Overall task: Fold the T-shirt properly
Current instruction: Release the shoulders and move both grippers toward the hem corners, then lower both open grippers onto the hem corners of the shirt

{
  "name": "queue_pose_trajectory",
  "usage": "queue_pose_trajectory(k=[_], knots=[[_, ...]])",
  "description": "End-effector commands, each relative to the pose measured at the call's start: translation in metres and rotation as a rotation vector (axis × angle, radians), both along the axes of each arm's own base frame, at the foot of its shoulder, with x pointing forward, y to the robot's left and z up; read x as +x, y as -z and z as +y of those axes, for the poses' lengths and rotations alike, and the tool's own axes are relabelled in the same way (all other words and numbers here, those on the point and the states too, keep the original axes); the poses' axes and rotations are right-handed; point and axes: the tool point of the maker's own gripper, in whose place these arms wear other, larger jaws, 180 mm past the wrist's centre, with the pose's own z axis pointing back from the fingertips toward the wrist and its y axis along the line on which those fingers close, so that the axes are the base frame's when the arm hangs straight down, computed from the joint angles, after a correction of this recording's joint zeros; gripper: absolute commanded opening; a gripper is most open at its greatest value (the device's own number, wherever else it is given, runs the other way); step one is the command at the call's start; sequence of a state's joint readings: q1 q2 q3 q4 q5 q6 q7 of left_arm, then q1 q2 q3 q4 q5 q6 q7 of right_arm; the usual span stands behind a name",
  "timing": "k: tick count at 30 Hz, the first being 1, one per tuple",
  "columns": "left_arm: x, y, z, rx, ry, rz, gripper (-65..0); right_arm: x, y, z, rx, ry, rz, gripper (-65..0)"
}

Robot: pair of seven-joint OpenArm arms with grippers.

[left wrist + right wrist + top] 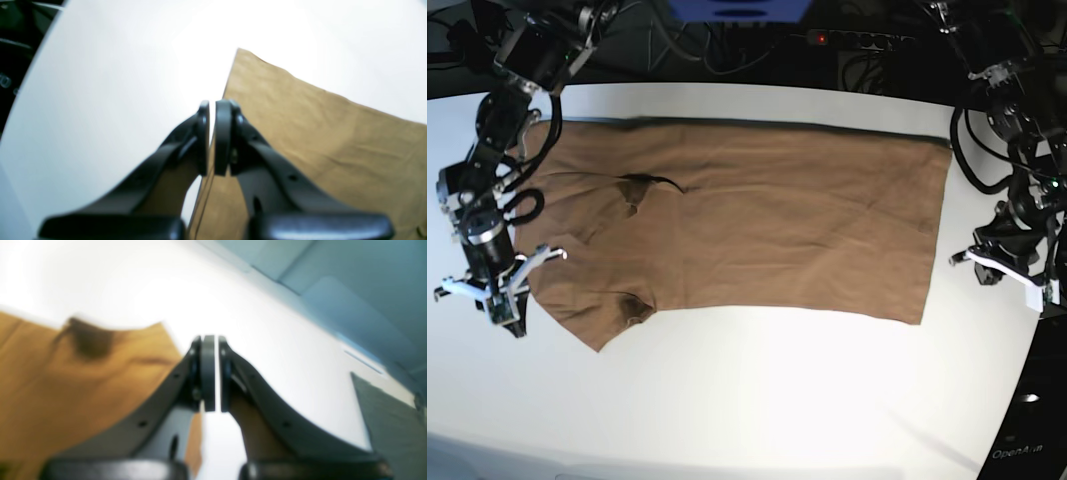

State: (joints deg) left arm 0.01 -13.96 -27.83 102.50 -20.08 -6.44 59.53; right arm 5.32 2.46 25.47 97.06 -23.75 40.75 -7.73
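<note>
Base view alone shows the whole T-shirt (747,220) spread flat on the table (757,400), between both arms. Right gripper (212,373) and left gripper (211,138), both closed and empty, hang at its side edges; wrist views show only corners.

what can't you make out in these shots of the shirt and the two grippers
- Base view: the left gripper sits at the frame's right edge, its fingertips hard to see against the dark arm.
- Base view: the right gripper is seen from above, so its exact height over the table cannot be told.
- Right wrist view: heavily blurred; the dark patch on the shirt, likely a fold, is unclear.
- Left wrist view: the gripper blocks the shirt's near edge.
</note>
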Motion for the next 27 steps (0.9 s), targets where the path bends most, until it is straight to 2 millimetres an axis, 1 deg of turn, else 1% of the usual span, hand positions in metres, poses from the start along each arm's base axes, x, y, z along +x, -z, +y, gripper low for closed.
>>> queue_pose_trajectory(k=[1,2,3,4,5,6,8,9,11,14,15,17,19,23,25,27], knots=[[0.013,-0.016,0.006,0.015,-0.004,-0.055,-61.9,0.013,-0.018,-0.011,-0.040,0.027,-0.025,-63.4],[0.018,-0.015,0.006,0.003,-0.008,-0.053,-61.9,0.023,-0.015,-0.014,-0.056,0.042,0.010,-63.3],[0.024,-0.014,0.007,-0.003,-0.009,-0.053,-61.8,0.032,-0.006,-0.017,-0.075,0.057,0.066,-62.2],[0.031,-0.014,0.008,0.014,0.002,-0.042,-61.8,0.042,0.004,-0.014,-0.090,0.052,0.116,-59.8],[0.037,-0.010,0.008,0.040,0.018,-0.019,-61.8,0.049,0.014,-0.015,-0.103,0.050,0.161,-57.2],[0.041,-0.004,0.006,0.064,0.036,0.012,-61.8,0.053,0.023,-0.016,-0.116,0.047,0.198,-54.3],[0.051,0.009,0.001,0.108,0.066,0.070,-61.8,0.059,0.046,-0.013,-0.122,0.025,0.273,-47.9],[0.054,0.016,0.002,0.124,0.070,0.098,-61.8,0.060,0.053,-0.012,-0.116,0.022,0.295,-45.3],[0.055,0.027,0.007,0.145,0.061,0.142,-61.8,0.065,0.058,-0.011,-0.102,0.018,0.312,-41.5],[0.062,0.032,0.012,0.161,0.048,0.163,-61.7,0.070,0.066,-0.015,-0.089,0.019,0.346,-34.1],[0.066,0.033,0.013,0.154,0.043,0.168,-60.9,0.075,0.068,-0.014,-0.076,0.014,0.355,-31.8],[0.072,0.036,0.015,0.139,0.036,0.183,-56.3,0.085,0.069,-0.011,-0.053,0.006,0.366,-28.0],[0.075,0.036,0.018,0.138,0.031,0.187,-48.1,0.088,0.071,-0.019,-0.051,0.011,0.385,-25.2],[0.076,0.035,0.018,0.139,0.030,0.184,-33.1,0.091,0.073,-0.021,-0.039,0.013,0.395,-25.1],[0.081,0.030,0.016,0.142,0.034,0.149,-28.9,0.091,0.073,-0.019,-0.035,0.010,0.393,-25.2],[0.087,0.028,0.009,0.162,0.058,0.124,-26.3,0.092,0.074,-0.017,-0.029,0.005,0.390,-25.5]])
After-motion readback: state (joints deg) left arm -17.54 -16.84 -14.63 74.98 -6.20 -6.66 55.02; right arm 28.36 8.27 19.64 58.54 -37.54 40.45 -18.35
